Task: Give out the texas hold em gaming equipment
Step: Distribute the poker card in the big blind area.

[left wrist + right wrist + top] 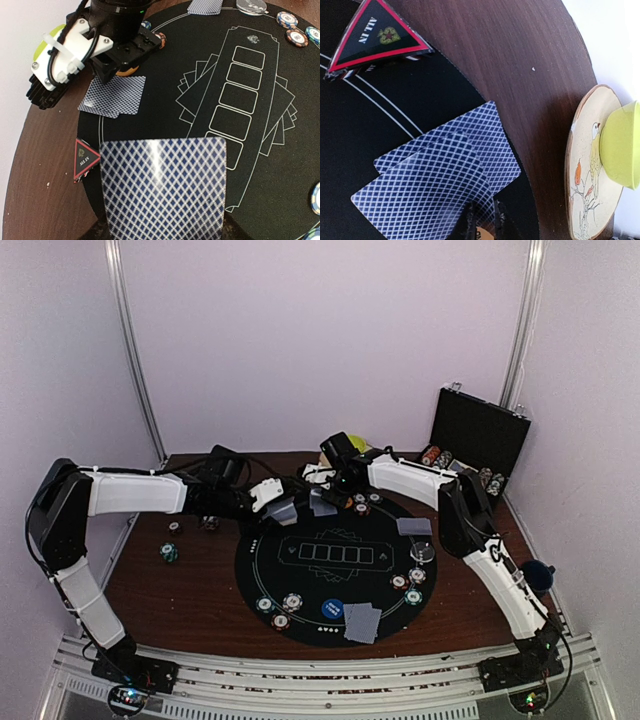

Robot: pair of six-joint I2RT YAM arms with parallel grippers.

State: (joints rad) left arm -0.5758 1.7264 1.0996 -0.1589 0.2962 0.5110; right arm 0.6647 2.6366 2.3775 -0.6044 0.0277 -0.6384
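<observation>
My left gripper is shut on a stack of blue-backed playing cards held over the far left rim of the black poker mat; the top card hides its fingers. The right gripper is pinched on the corner of a bowed card, which overlaps a second card lying flat on the mat. The red triangle marker sits at the mat's edge between the two. Striped chips, a blue disc, a clear disc and further card pairs lie round the mat.
A green bowl on its plate stands just beyond the right gripper. The open black chip case is at the back right, a dark blue mug at the right edge. Loose chips lie on the wood left of the mat.
</observation>
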